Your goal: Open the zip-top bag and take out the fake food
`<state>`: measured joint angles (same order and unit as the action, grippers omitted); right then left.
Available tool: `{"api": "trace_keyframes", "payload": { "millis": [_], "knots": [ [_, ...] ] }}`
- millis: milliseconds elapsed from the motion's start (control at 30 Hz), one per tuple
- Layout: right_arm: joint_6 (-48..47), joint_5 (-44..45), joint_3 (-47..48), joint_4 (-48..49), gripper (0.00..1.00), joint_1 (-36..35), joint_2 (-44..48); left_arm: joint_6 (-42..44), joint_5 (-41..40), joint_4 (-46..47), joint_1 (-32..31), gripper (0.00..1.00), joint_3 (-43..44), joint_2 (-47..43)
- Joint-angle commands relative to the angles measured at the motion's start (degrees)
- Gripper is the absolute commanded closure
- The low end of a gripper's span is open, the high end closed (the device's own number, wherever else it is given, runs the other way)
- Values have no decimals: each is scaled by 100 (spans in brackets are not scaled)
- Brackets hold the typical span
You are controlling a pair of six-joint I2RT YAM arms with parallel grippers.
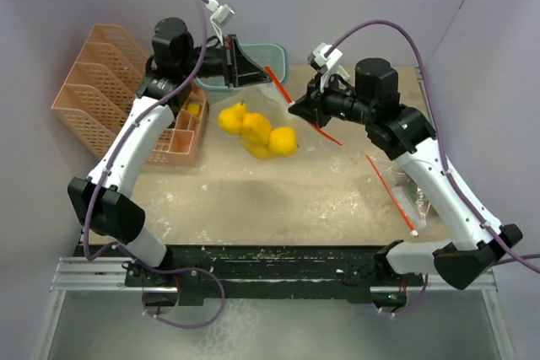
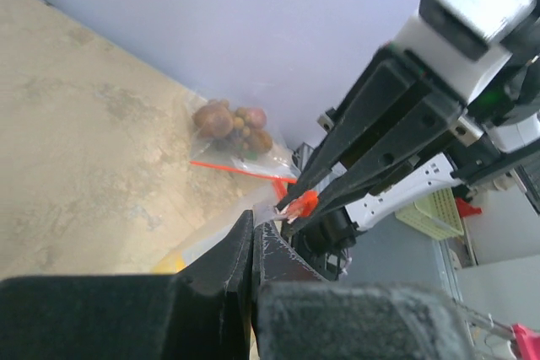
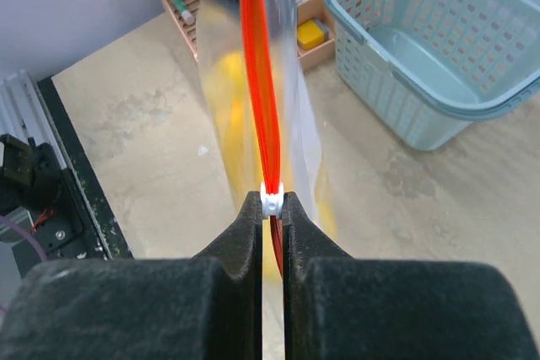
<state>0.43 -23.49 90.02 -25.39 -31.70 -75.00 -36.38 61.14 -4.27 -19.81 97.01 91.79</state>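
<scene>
Yellow glossy fruit (image 1: 257, 134), several rounded pieces bunched together, sits inside a clear bag (image 1: 287, 120) slung between two grippers over the far middle of the table (image 1: 278, 200). The bag's red zip (image 3: 256, 82) runs as one thin straight strip along its top edge. The left gripper (image 1: 260, 72) has its fingers pressed together on the bag's far-left edge. The right gripper (image 1: 297, 110) has its dark, felt-like fingers (image 3: 240, 233) pinched on the white slider (image 3: 270, 202) partway along the zip. From the left wrist, the two grippers face each other closely, tips nearly meeting.

A second clear bag (image 1: 405, 196) with its own red strip lies flat on the right side of the table, beside the right arm and well apart from the held bag. Inside it is a brown cluster (image 2: 232, 122) of small balls.

Just beyond the held bag, at the far edge, stands a pale teal plastic basket (image 1: 277, 52) with perforated walls, partly hidden by the left gripper. To the far left is a peach slatted rack (image 1: 93, 90), and just beside it, nearer the fruit, a matching caddy (image 1: 181, 137) with small compartments, one holding something yellow. The table is beige and mottled, with pale specks scattered toward the near edge.
</scene>
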Motion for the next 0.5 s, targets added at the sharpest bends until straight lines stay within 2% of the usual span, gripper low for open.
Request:
{"api": "trace_keyframes", "payload": {
  "millis": [0, 233, 333, 467],
  "knots": [
    [-91, 38, -377, -543, 100, 23, 267, -285, -268, 512, 658, 100, 570, -416],
    [6, 163, -1101, -696, 100, 24, 830, -539, -275, 467, 1423, 100, 540, -565],
    [134, 173, -1355, -687, 100, 24, 1116, -581, -350, 509, 1488, 100, 457, -592],
    [251, 247, -1477, -718, 100, 24, 1289, -961, -336, 1079, 1489, 100, 52, -592]
  ]
}}
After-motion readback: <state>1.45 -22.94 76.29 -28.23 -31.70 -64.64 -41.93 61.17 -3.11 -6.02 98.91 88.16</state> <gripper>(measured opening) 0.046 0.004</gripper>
